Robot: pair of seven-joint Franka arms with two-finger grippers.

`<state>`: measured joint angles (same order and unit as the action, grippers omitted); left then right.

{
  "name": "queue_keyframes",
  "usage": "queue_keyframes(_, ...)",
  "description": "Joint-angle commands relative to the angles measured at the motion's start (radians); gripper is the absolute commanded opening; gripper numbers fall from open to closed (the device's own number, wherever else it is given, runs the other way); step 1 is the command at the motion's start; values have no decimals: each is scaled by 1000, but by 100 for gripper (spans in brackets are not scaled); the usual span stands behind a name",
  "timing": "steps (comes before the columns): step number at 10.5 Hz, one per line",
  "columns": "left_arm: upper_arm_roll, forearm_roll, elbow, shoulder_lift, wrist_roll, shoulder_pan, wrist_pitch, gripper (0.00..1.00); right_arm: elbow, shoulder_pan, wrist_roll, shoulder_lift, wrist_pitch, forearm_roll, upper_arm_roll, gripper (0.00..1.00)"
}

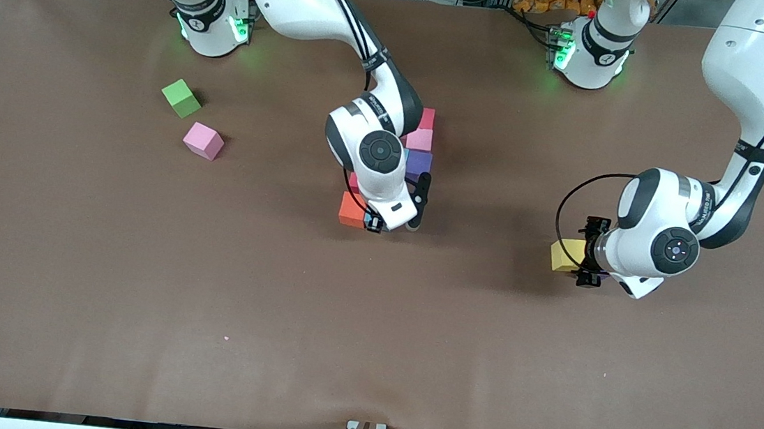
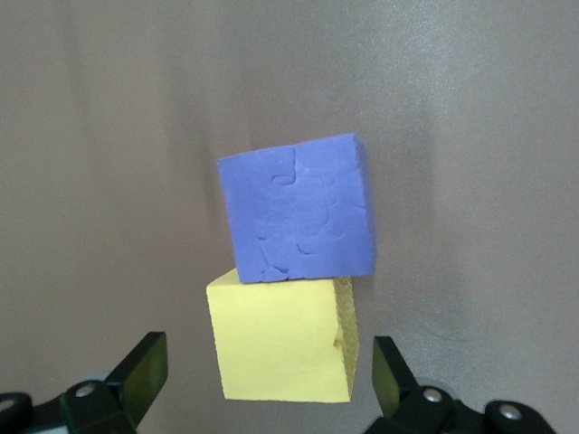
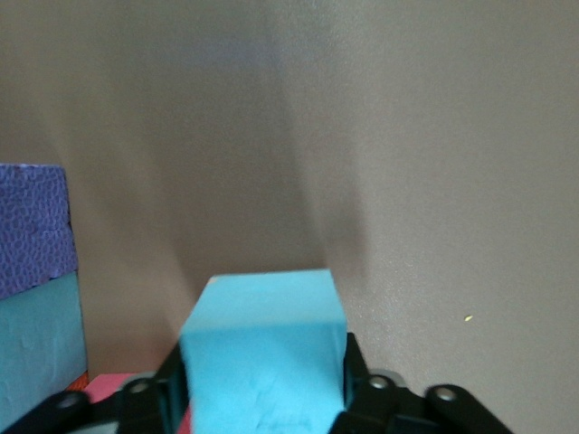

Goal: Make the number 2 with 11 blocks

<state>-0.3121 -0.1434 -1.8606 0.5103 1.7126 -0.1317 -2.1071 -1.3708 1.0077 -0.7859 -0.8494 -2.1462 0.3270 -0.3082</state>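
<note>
My right gripper (image 3: 262,398) sits low at the half-built number 2 (image 1: 409,161), fingers flanking a light blue block (image 3: 264,348); can't tell if it's gripped or just let go. My left gripper (image 2: 262,384) hangs with jaws wide around a yellow block (image 2: 282,339), which touches a blue-purple one (image 2: 298,208). The digit looks partway done. Pink block (image 1: 203,140) lies loose beside the green cube (image 1: 181,98).
</note>
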Motion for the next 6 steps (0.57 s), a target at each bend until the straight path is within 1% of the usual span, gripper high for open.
queue_keyframes(1, 5, -18, -6, 3, 27, 9, 1, 100, 29, -11, 11, -4, 11, -9, 12, 100)
queue_keyframes(3, 5, -16, -8, 16, 30, 15, 2, 100, 30, -11, 10, 16, 17, -5, 12, 100)
queue_keyframes(6, 5, -25, -5, 51, 28, 26, -1, 100, 33, -15, 16, 94, 112, 1, 6, 100)
